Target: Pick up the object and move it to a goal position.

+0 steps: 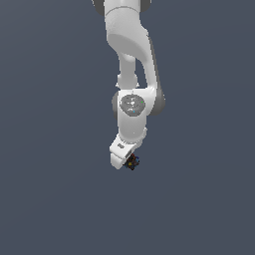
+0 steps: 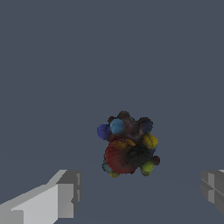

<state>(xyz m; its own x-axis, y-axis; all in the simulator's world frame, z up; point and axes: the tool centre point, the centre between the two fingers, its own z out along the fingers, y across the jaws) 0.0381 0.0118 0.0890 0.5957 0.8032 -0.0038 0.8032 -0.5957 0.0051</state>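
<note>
1 dark speckled object (image 2: 128, 144) beyond the 2 wide-apart fingers (image 2: 61, 197) of the pincer (image 1: 127, 163), ungripped.

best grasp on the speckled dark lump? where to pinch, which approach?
Pinch the lump across its middle, coming straight along the wrist camera's line of sight. It is knobbly with no handle or flat face, and looks narrower across than tall. The gripper is open, fingers wide to either side, not touching it.

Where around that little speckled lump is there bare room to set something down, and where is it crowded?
Bare grey floor spreads all around the lump: toward the exterior view's left, right and below. The only crowding is at the lump itself, where the end effector hangs with a finger on either side, apart from it.
</note>
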